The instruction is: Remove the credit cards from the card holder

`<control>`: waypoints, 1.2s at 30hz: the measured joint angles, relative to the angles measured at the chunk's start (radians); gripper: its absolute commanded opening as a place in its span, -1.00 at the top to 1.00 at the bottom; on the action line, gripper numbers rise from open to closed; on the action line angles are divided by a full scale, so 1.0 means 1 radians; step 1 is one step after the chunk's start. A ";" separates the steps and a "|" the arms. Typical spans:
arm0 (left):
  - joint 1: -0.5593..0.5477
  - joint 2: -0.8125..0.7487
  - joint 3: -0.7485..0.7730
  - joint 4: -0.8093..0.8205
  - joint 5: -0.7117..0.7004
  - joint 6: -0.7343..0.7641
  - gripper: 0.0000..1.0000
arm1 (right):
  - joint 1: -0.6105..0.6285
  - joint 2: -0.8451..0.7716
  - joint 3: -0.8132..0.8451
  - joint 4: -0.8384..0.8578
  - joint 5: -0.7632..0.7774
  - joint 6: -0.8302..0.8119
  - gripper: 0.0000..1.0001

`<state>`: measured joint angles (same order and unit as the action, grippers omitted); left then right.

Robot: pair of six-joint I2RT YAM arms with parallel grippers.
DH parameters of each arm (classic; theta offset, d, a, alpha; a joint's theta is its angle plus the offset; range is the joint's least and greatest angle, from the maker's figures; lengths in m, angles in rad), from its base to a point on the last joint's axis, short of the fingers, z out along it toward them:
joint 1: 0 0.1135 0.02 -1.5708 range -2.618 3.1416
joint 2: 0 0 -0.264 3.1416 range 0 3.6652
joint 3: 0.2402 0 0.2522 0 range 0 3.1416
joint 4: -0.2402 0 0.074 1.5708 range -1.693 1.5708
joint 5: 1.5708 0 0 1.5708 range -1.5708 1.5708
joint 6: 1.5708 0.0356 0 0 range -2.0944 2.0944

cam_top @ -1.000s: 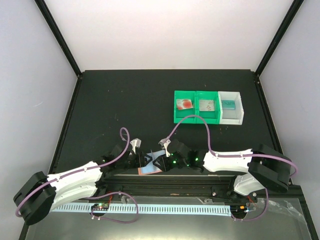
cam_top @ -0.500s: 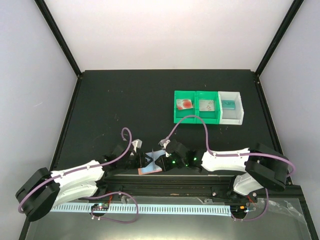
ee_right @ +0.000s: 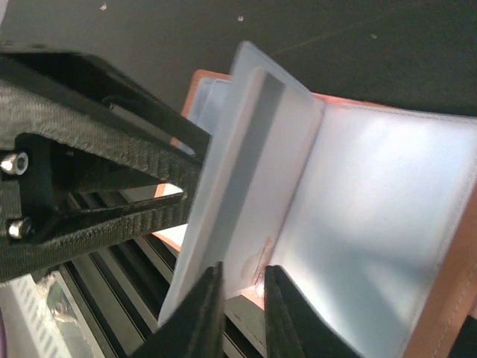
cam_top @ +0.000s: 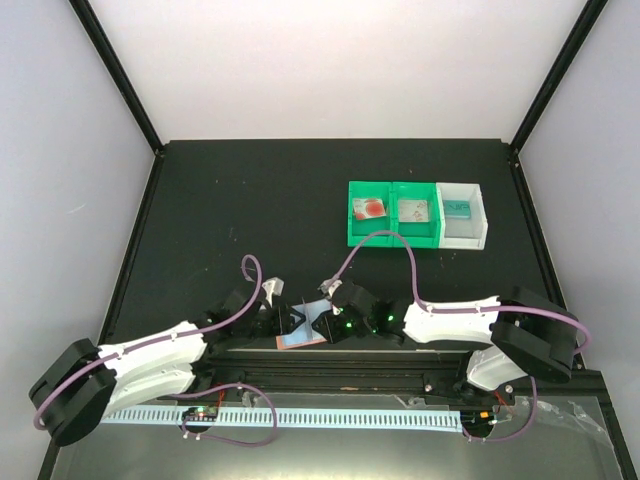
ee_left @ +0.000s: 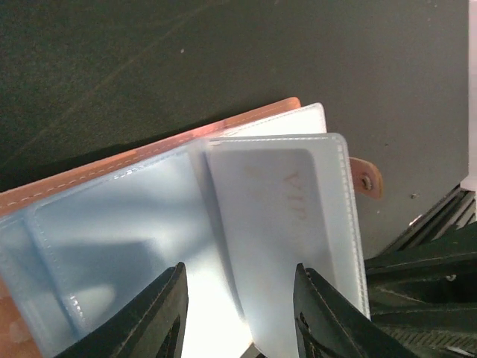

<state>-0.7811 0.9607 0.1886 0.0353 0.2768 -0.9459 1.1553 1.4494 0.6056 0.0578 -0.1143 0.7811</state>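
Three plastic cards (cam_top: 368,208) are binned, right jaws are slightly apart at the salmon-pink leather card holder (ee_left: 119,231), left jaws half-open astride it.

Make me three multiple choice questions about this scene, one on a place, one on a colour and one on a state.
1. Where is the card holder?
A. in a bin
B. against the far wall
C. at the near edge of the table, between the left gripper and the right gripper

2. What colour is its outer cover?
A. green
B. salmon-pink
C. black

3. What state is it in?
A. lying open
B. snapped shut
C. rolled up

Answers:
1. C, the overhead view shows it between the two arms' fingers.
2. B, a pink border frames the pockets.
3. A, both wrist views show pale blue pockets spread out.
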 measured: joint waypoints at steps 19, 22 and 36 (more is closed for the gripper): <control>0.000 -0.014 0.011 -0.013 0.000 0.000 0.18 | 0.147 -0.011 -0.190 0.311 0.140 -0.364 0.25; 0.000 -0.012 0.013 -0.013 0.000 0.000 0.18 | 0.186 0.049 -0.151 0.324 0.198 -0.380 0.33; 0.000 -0.013 0.013 -0.013 0.000 0.000 0.18 | 0.200 0.053 -0.142 0.320 0.322 -0.374 0.33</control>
<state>-0.7811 0.9478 0.2020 0.0219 0.2771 -0.9459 1.3556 1.5021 0.4641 0.3782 0.2073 0.4068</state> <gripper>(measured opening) 0.408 0.329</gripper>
